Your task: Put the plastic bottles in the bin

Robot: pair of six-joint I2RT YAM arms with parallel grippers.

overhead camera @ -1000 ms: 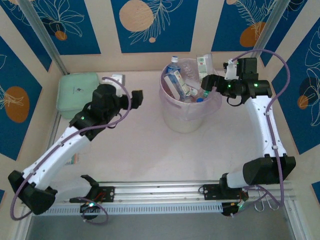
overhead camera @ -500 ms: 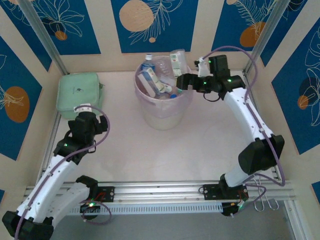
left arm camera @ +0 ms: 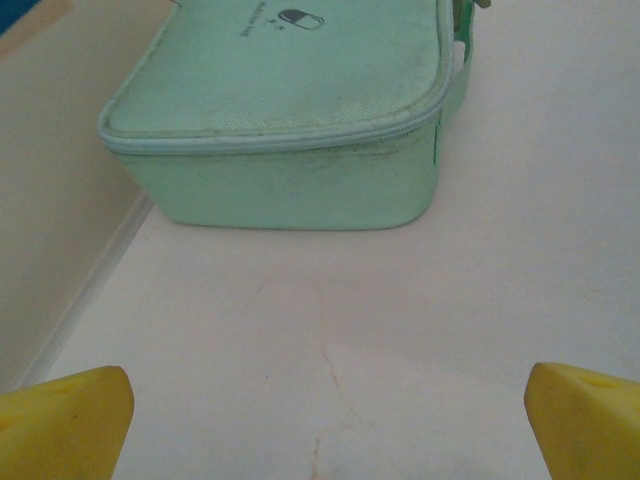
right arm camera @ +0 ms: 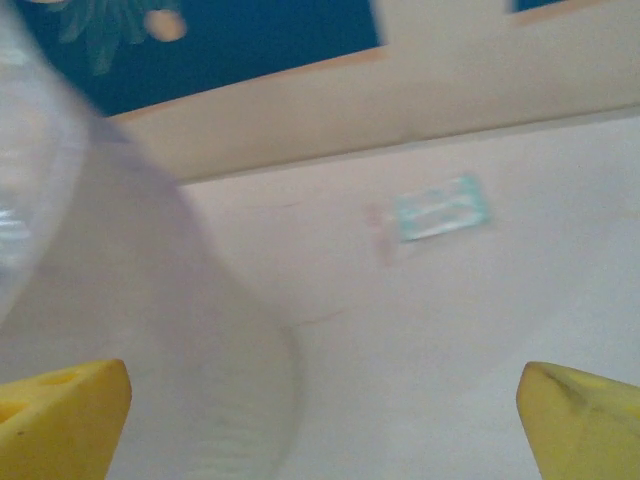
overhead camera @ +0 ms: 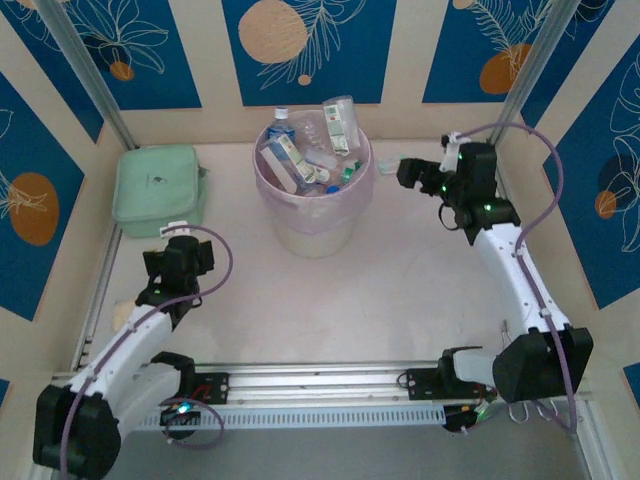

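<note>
Both sets of jaws stand wide apart and hold nothing. The left jaws, on the left arm point(overhead camera: 130, 335), hover over the bare surface point(overhead camera: 400, 290) at the near left, facing the mint-green pouch point(left arm camera: 290, 130). The right jaws, on the right arm point(overhead camera: 515, 260), hang just right of the bin point(overhead camera: 313, 228), clear of its wall. The plastic bottles point(overhead camera: 300, 160) lie heaped inside the bin, at the far middle. A second ago the left arm reached further in, the right jaws were at the rim, and the bin stood further right.
</note>
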